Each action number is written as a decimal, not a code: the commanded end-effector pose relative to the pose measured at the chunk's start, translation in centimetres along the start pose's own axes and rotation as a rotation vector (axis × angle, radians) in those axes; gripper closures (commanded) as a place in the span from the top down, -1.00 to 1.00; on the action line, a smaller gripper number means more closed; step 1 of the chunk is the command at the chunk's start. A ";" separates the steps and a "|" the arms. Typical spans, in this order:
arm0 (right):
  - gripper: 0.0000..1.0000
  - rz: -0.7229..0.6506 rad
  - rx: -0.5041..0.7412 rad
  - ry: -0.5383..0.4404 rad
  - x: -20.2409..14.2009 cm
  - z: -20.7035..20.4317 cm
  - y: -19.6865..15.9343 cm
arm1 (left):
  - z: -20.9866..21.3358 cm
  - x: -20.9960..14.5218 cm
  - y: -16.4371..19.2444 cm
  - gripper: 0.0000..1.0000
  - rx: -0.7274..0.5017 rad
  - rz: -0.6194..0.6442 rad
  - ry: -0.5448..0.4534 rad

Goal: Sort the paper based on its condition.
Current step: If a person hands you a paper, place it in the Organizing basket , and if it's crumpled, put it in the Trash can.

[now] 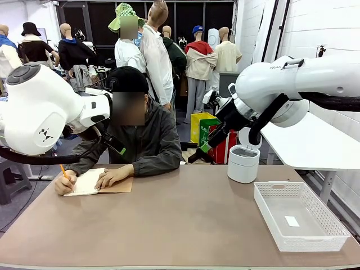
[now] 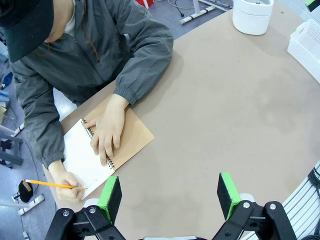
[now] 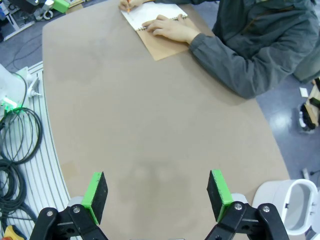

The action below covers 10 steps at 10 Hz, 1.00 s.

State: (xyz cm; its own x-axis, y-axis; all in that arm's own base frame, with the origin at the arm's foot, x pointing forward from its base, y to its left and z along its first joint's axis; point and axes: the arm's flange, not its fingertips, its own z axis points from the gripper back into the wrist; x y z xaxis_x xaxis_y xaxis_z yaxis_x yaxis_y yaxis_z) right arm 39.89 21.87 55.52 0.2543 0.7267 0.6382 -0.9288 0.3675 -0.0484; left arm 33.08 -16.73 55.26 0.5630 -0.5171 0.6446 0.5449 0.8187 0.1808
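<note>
Our left gripper (image 2: 169, 196) hangs with green pads spread wide over the bare table (image 2: 215, 100). Our right gripper (image 3: 157, 195) is spread just as wide. The paper (image 2: 82, 159) we see is the white page of a spiral notebook (image 2: 136, 137), under the person's hand (image 2: 107, 134), with a pencil (image 2: 52, 184) tip at its edge. On our right, a white mesh basket (image 1: 309, 242) holds one small white slip (image 1: 291, 221). Beyond it a white bin (image 1: 243, 166) stands lid up, apparently empty.
</note>
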 end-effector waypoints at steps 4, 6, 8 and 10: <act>1.00 -0.001 0.000 0.005 -0.1 -0.1 0.0 | 0.0 -0.1 0.1 1.00 0.004 0.002 0.001; 1.00 -0.001 0.000 0.005 -0.1 -0.1 0.0 | 0.0 -0.1 0.1 1.00 0.004 0.002 0.001; 1.00 -0.001 0.000 0.005 -0.1 -0.1 0.0 | 0.0 -0.1 0.1 1.00 0.004 0.002 0.001; 1.00 -0.001 0.000 0.005 -0.1 -0.1 0.0 | 0.0 -0.1 0.1 1.00 0.004 0.002 0.001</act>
State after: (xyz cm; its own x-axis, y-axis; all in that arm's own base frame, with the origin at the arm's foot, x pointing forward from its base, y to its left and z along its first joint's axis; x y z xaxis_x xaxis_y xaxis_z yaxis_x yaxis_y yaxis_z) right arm 39.89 21.87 55.52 0.2543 0.7267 0.6382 -0.9288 0.3675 -0.0484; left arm 33.08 -16.73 55.26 0.5630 -0.5171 0.6446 0.5449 0.8187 0.1808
